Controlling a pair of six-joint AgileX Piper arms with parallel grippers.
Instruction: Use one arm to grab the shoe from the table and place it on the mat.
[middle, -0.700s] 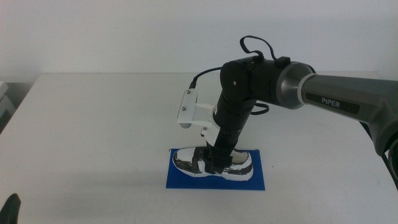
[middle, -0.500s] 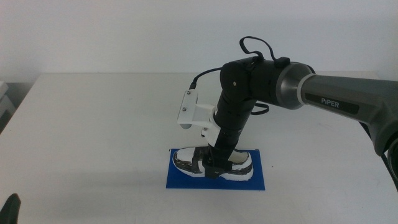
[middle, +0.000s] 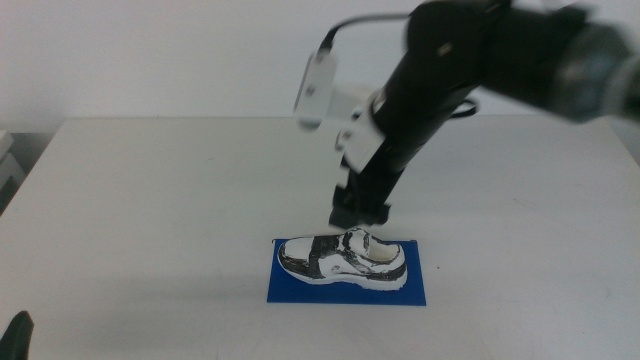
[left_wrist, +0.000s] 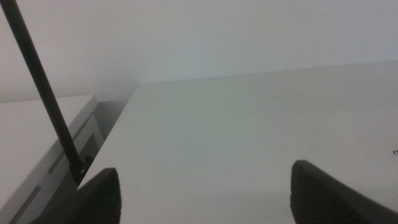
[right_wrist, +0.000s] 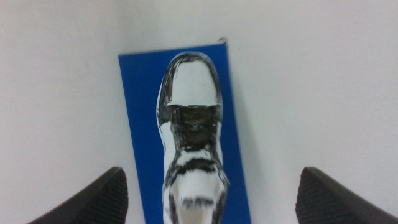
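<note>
The right claw (middle: 360, 212) hangs just above the sneaker (middle: 343, 260), its dark jaws spread wide and empty. The white, black-strapped sneaker sits upright on the flat blue mat (middle: 415, 288), on the smooth white worktop (middle: 150, 200). The left claw (left_wrist: 205, 193) waits apart, also spread.

Mat (middle: 420, 290) flat on desk (middle: 150, 200), toward near edge, right of centre. Shoe (middle: 345, 262) on mat, lengthwise along it, toe toward mat's left end, within its borders. Right gripper (middle: 360, 215) just above shoe, apart from it. Left gripper (middle: 17, 335) far left of mat, at near edge.
</note>
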